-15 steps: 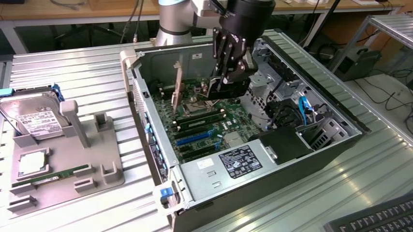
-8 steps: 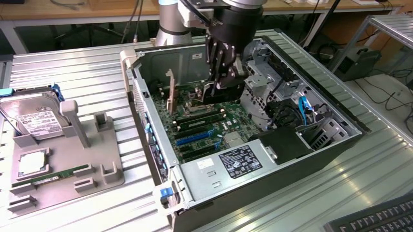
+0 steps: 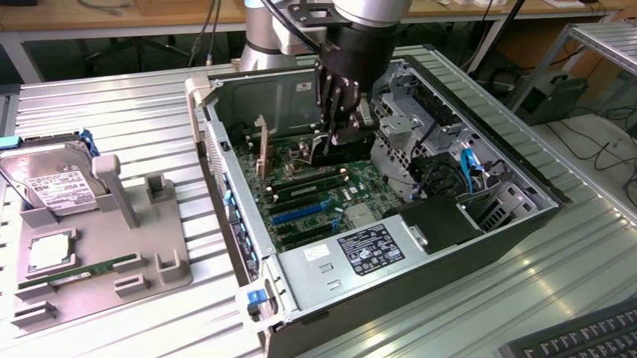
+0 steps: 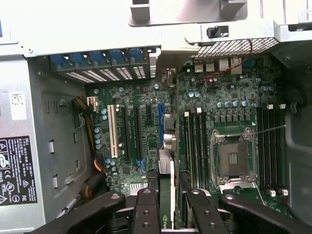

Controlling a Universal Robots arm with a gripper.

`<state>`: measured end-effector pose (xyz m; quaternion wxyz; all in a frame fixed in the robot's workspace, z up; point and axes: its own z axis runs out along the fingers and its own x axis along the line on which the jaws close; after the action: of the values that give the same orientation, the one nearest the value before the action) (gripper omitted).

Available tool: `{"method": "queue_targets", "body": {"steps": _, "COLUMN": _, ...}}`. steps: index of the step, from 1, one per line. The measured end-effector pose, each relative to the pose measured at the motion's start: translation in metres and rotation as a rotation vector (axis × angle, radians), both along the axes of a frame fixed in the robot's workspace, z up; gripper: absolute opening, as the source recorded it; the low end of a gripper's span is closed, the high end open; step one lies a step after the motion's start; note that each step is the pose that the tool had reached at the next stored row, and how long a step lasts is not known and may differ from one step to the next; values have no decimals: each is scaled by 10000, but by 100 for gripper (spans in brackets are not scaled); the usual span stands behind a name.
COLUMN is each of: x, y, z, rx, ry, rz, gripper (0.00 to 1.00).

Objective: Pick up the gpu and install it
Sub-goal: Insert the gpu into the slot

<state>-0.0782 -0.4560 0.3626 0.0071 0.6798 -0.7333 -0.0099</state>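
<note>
I find the gripper (image 3: 341,133) lowered inside the open computer case (image 3: 298,291). The wrist view shows what the exterior view obscures: the fingers (image 4: 146,209) are nearly closed, clamped on the gpu (image 4: 166,195), which is held edge-on in line with the blue slot (image 4: 160,124). At the exterior view's left, a hard drive (image 3: 55,183) rests on a grey tray (image 3: 149,276).

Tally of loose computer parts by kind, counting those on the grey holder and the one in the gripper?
hard drive: 1
memory stick: 1
flat square silver part: 1
gpu, held in the gripper: 1
Total: 4
</note>
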Motion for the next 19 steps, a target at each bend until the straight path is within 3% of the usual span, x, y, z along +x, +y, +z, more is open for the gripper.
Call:
{"method": "queue_targets", "body": {"steps": 3, "x": -3, "y": -45, "z": -31, "rx": 96, "ry": 0, "rz": -1, "gripper": 26}}
{"method": "queue_targets", "body": {"steps": 4, "x": -8, "y": -77, "z": -54, "rx": 137, "ry": 0, "rz": -1, "gripper": 26}}
{"method": "queue_targets", "body": {"steps": 7, "x": -58, "y": -122, "z": -104, "rx": 168, "ry": -2, "rz": -1, "gripper": 26}}
{"method": "queue_targets", "body": {"steps": 19, "x": -149, "y": -124, "z": -367, "rx": 176, "ry": -4, "rz": 14, "gripper": 26}}
